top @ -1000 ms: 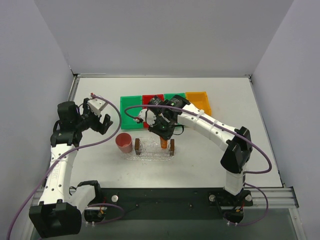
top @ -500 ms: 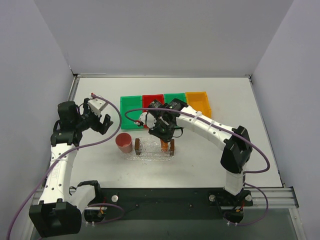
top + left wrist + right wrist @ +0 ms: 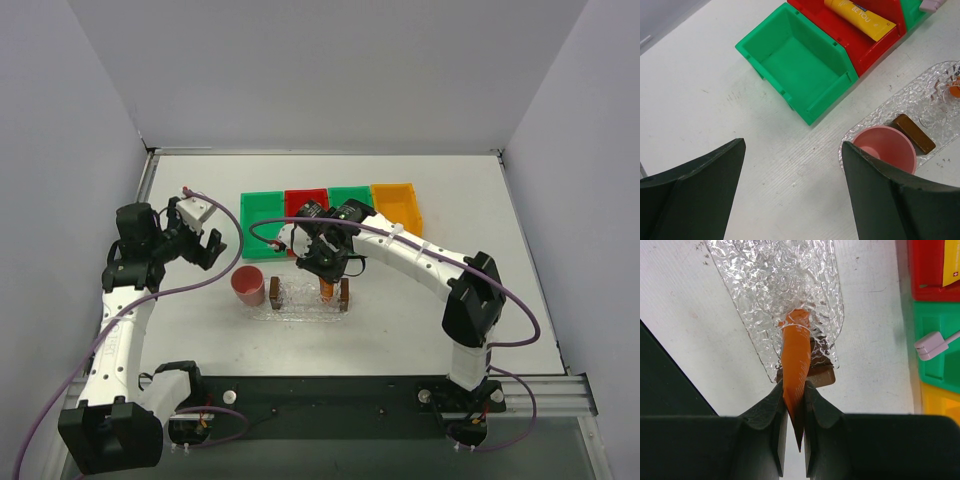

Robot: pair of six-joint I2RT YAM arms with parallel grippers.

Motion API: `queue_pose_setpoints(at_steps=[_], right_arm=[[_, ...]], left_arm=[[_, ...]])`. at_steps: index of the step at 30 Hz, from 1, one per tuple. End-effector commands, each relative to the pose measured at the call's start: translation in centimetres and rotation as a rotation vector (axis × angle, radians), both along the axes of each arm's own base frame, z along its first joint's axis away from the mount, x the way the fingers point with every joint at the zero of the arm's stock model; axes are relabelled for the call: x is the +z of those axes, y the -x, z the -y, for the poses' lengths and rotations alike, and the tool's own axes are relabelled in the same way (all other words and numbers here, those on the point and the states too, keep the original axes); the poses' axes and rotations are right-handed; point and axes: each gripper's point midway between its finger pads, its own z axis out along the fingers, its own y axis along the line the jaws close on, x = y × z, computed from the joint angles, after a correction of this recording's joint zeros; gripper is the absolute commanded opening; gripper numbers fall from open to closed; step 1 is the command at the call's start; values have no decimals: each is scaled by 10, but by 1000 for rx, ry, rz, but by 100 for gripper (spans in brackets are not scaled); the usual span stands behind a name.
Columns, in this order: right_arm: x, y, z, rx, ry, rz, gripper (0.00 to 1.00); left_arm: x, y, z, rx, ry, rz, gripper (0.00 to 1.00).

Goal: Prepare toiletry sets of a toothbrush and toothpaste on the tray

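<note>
My right gripper (image 3: 325,268) (image 3: 792,390) is shut on the orange toothpaste tube (image 3: 795,357) and holds it upright. The tube's lower end rests on the clear tray (image 3: 308,300) beside the tray's right brown handle block (image 3: 817,375). The yellow-orange toothpaste tube (image 3: 857,17) lies in the red bin (image 3: 865,42). The whitish-pink toothbrush (image 3: 931,345) lies in the second green bin (image 3: 935,340); only its end shows. My left gripper (image 3: 205,245) (image 3: 792,185) is open and empty over bare table, left of the pink cup (image 3: 885,150).
Four bins stand in a row behind the tray: an empty green bin (image 3: 263,222), the red bin (image 3: 305,200), a green bin (image 3: 350,195) and an orange bin (image 3: 397,205). The pink cup (image 3: 248,286) stands at the left end of the clear textured mat (image 3: 875,120).
My right gripper has shifted slightly down with the orange tube, still over the tray's right end. The left arm has not moved.
</note>
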Motion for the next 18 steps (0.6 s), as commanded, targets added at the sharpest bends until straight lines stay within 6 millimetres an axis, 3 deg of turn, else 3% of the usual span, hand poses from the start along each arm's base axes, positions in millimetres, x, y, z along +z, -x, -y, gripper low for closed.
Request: queue_pose_setpoints(at_steps=[1,8,14,18], right_arm=[[7,3,6,9,9,28,4],[8,4,8,10,19,38,16],[14,3,9,9,14,54,32],[21,3,10,4,4,65,35]], left_arm=[[2,1,2,-26,4,16,89],[2,1,2,-26,2,14,89],[1,1,1,-25,1,10,89],[1,1,1,-24,3,10,89]])
